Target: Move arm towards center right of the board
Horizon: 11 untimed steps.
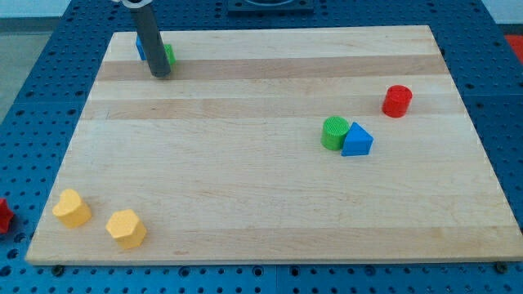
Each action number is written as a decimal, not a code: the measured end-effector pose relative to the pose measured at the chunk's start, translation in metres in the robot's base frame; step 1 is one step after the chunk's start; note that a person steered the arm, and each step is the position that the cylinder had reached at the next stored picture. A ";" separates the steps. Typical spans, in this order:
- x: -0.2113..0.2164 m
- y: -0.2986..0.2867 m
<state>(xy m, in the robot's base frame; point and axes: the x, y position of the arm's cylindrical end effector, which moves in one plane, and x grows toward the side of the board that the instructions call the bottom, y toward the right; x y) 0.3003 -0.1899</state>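
No gripper or fingers are fitted, so nothing is opened, closed or held: the arm ends in a straight dark grey rod, and my tip is seen resting on the pale wooden board near the view's top left corner. Directly behind the rod, two small blocks are partly hidden: a green block showing at the rod's right edge and a blue block showing at its left edge; their shapes cannot be made out, and whether the rod touches either of them cannot be told. The upper part of the rod is cut off by the view's top edge. At the centre right of the board, well apart from the tip, a green cylinder with a ribbed top and a blue triangular block are placed side by side, touching or nearly so, the blue one on the view's right. A red cylinder stands further toward the view's top right, apart from that pair. Near the view's bottom left corner, two yellow blocks are set near one another, a heart-shaped one closer to the board's left edge and a hexagonal one closer to the bottom edge. A red object is cut off by the view's left edge, off the board, on the blue perforated table.
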 end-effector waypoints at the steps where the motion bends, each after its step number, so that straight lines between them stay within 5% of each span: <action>1: 0.000 0.000; 4: 0.020 0.195; 7: 0.013 0.530; 8: 0.102 0.505; 9: 0.148 0.440; 10: 0.123 0.413; 11: 0.145 0.407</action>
